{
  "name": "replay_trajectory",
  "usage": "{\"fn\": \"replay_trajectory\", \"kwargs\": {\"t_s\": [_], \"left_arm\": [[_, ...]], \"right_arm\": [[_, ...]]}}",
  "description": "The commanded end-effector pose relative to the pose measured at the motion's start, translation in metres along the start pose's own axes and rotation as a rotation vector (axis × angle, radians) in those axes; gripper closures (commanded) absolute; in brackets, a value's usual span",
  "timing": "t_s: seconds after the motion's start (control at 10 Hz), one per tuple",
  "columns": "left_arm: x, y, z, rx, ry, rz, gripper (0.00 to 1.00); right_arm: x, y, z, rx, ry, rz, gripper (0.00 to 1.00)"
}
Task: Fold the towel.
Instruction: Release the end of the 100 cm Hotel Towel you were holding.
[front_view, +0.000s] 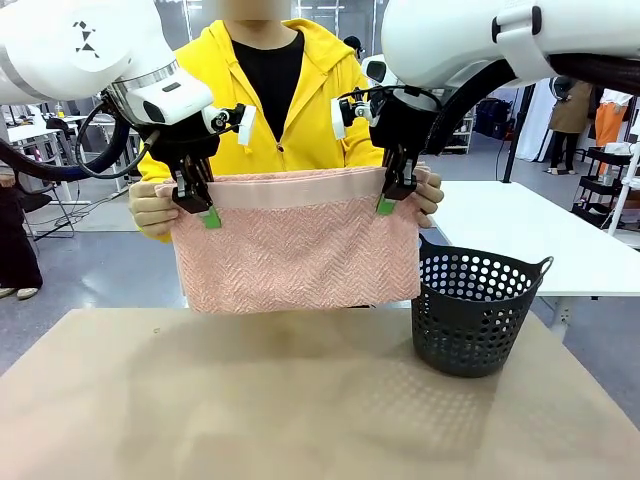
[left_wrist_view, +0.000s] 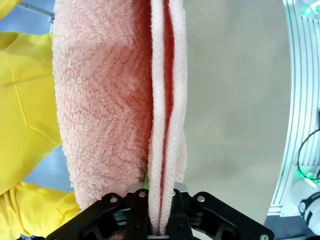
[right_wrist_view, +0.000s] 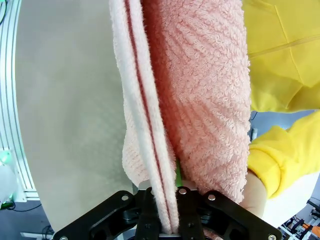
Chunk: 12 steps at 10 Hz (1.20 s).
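The salmon-pink towel (front_view: 298, 245) hangs doubled over in the air above the table, its plain hem band along the top. My left gripper (front_view: 203, 212) is shut on its upper left corner and my right gripper (front_view: 392, 198) is shut on its upper right corner. The person in a yellow hoodie holds the same two corners from behind, one hand (front_view: 150, 212) at the left and the other hand (front_view: 430, 195) at the right. In the left wrist view the towel (left_wrist_view: 125, 100) runs up from between my black fingers, its folded edges pinched together. The right wrist view shows the towel (right_wrist_view: 190, 100) the same way.
A dark grey perforated basket (front_view: 470, 310) stands on the table (front_view: 200, 400) at the right, just to the right of the towel's lower right corner. A white table (front_view: 530, 235) stands behind it at the far right.
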<state>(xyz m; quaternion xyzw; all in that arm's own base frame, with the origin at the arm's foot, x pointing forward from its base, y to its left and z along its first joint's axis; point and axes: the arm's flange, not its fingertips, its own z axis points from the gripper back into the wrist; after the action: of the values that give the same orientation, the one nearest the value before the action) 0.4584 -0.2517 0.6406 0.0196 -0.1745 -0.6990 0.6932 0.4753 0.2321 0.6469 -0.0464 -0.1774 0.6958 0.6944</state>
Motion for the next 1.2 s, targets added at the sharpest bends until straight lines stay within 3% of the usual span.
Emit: {"fn": "replay_trajectory", "kwargs": {"t_s": [0.0, 0.5, 0.6, 0.7, 0.8, 0.9, 1.0, 1.1], "left_arm": [[-0.003, 0.001, 0.000, -0.001, 0.000, 0.004, 1.00], [-0.003, 0.001, 0.000, -0.001, 0.000, 0.004, 1.00], [0.000, 0.000, 0.000, 0.000, 0.000, 0.000, 0.93], [0.000, -0.002, 0.001, 0.011, 0.004, -0.026, 0.63], [0.000, -0.004, 0.002, 0.022, 0.008, -0.013, 0.62], [-0.001, -0.007, 0.004, 0.022, 0.006, 0.004, 0.32], [-0.001, -0.010, 0.009, 0.026, -0.001, 0.022, 0.31], [0.001, -0.014, 0.018, 0.035, -0.023, 0.021, 0.01]], "right_arm": [[-0.003, 0.000, 0.000, -0.005, 0.005, -0.001, 1.00], [-0.003, 0.000, 0.000, -0.005, 0.005, -0.001, 1.00], [0.000, 0.000, 0.000, 0.000, 0.000, 0.000, 0.96], [-0.001, 0.004, 0.001, -0.019, 0.012, 0.007, 0.69], [-0.001, 0.008, 0.003, -0.026, 0.011, 0.008, 0.69], [-0.002, 0.011, 0.005, -0.029, -0.002, 0.004, 0.42], [-0.003, 0.013, 0.008, -0.027, -0.014, 0.004, 0.66], [-0.004, 0.016, 0.017, -0.039, -0.017, -0.008, 0.15]]}}
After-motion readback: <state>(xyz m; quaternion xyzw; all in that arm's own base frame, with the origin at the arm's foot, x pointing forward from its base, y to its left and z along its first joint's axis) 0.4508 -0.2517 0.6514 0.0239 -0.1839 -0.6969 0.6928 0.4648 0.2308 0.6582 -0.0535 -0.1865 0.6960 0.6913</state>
